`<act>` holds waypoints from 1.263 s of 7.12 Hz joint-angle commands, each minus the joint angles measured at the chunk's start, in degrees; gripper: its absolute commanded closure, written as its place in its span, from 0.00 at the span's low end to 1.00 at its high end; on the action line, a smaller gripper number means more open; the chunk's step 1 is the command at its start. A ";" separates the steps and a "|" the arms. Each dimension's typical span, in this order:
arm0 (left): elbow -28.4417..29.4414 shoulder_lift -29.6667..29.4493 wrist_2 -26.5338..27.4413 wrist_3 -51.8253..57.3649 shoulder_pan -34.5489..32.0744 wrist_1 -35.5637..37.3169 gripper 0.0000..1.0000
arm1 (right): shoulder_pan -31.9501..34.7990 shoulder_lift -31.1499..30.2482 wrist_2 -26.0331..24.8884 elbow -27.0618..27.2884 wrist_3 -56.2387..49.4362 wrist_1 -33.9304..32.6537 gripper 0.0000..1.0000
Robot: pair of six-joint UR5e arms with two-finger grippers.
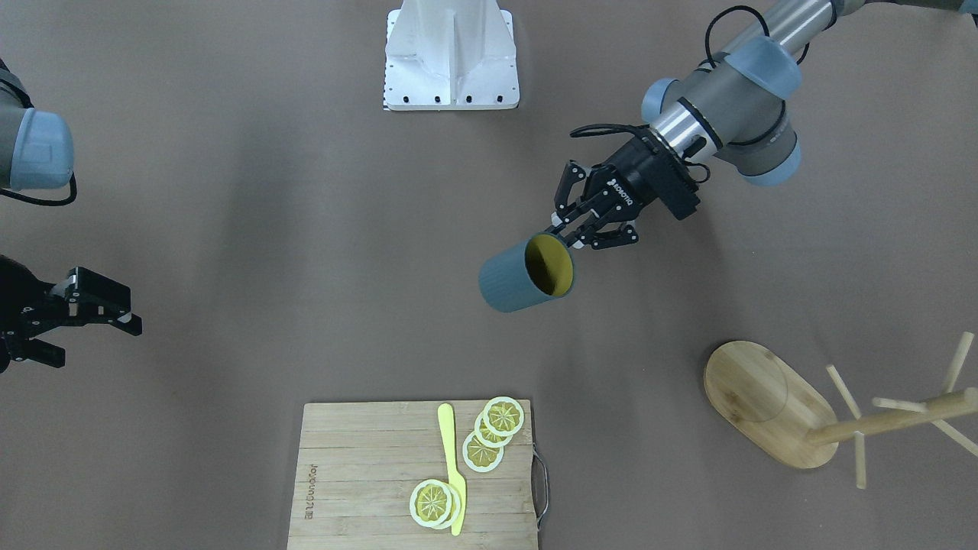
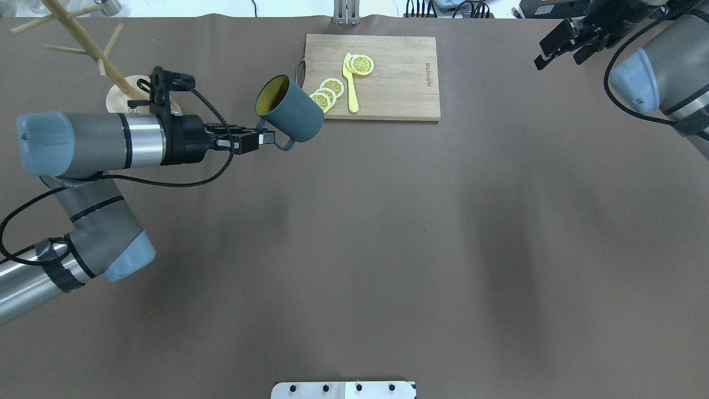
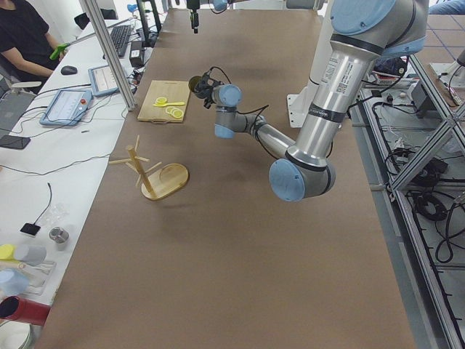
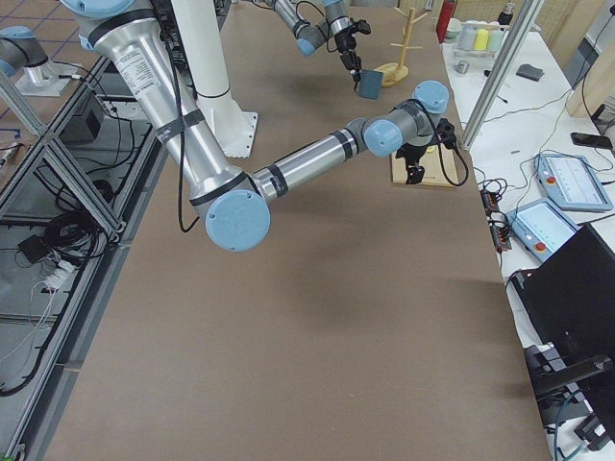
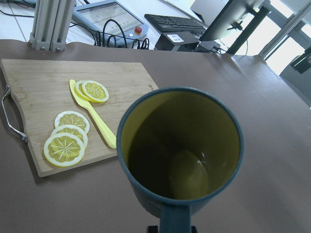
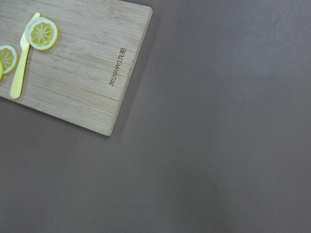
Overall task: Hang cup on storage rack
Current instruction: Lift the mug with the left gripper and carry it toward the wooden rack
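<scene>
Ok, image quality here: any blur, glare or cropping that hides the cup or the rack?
Front-facing view: the cup is sharp; the storage rack leans outward from perspective, its top cut by the right edge. Overhead view: rack top cropped at the corner, soft shadow bands on the table. Left wrist view: cup sharp, windows blown out.

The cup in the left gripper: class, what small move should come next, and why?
Probably carry the cup sideways toward the storage rack. The left gripper holds it by the handle, tilted and clear of the table, beside the cutting board. The rack's pegs stand empty farther to the robot's left.
</scene>
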 commanded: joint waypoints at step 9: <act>24.39 -1.50 8.21 -64.24 -14.23 -54.65 1.00 | -0.59 0.77 -0.59 2.46 0.70 -1.41 0.00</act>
